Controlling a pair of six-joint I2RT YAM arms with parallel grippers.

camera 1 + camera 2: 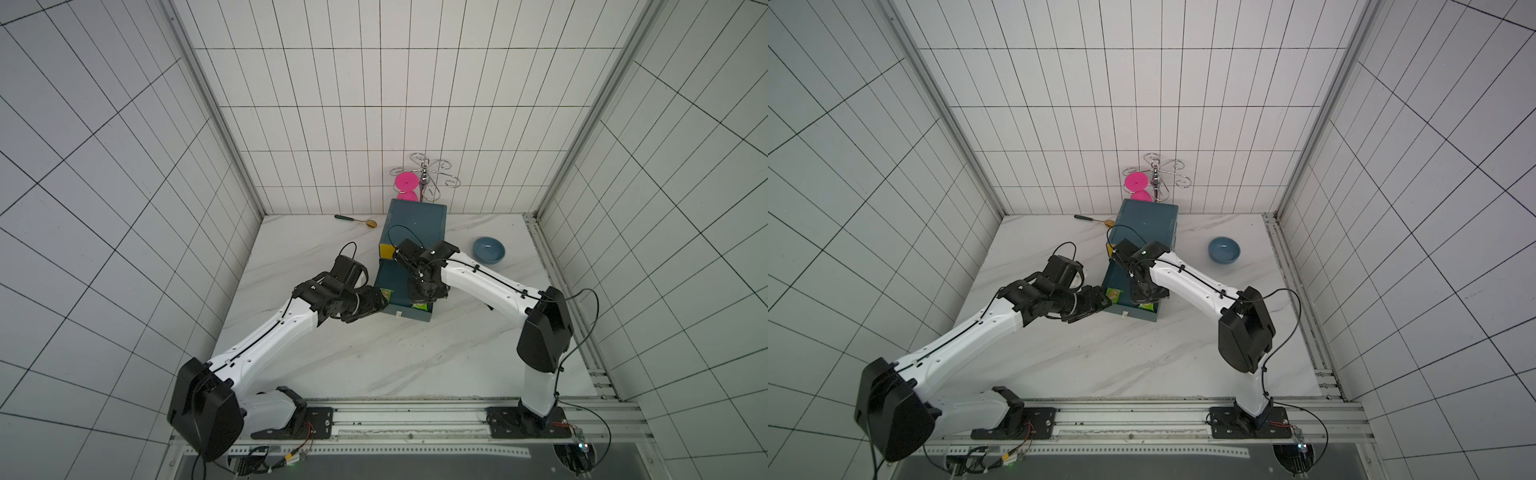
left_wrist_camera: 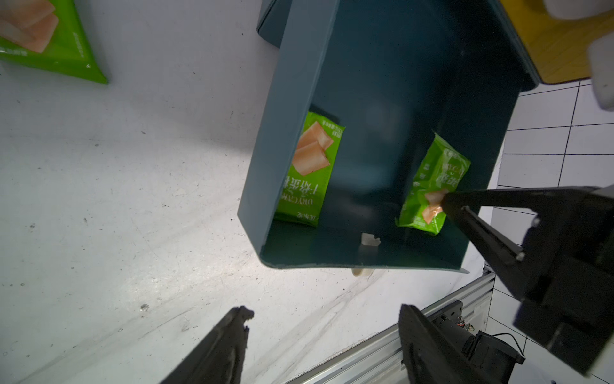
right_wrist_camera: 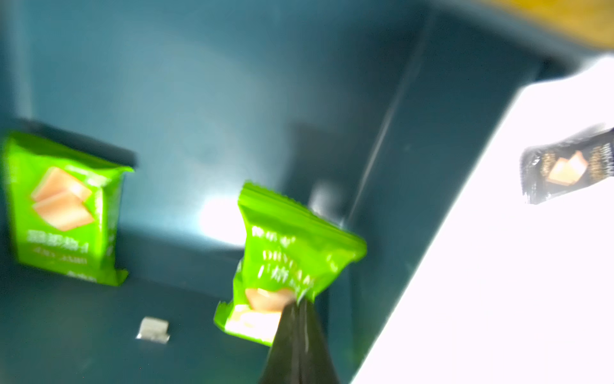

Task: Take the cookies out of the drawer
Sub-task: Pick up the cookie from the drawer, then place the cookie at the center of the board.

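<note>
In both top views the right gripper (image 1: 422, 299) is down in the pulled-out drawer (image 1: 415, 318), and the left gripper (image 1: 380, 305) sits just beside its side wall.

Left wrist view: the left gripper's fingers (image 2: 232, 342) are spread wide above the table (image 2: 99, 199). A leaning green packet (image 2: 310, 169) rests against the drawer wall, and a loose green packet (image 2: 43, 36) lies outside.

Right wrist view, blurred: the right gripper is pressed together, pinching the held green packet (image 3: 292, 252) by its lower edge inside the drawer. A black packet (image 3: 568, 169) lies on the table.
</note>
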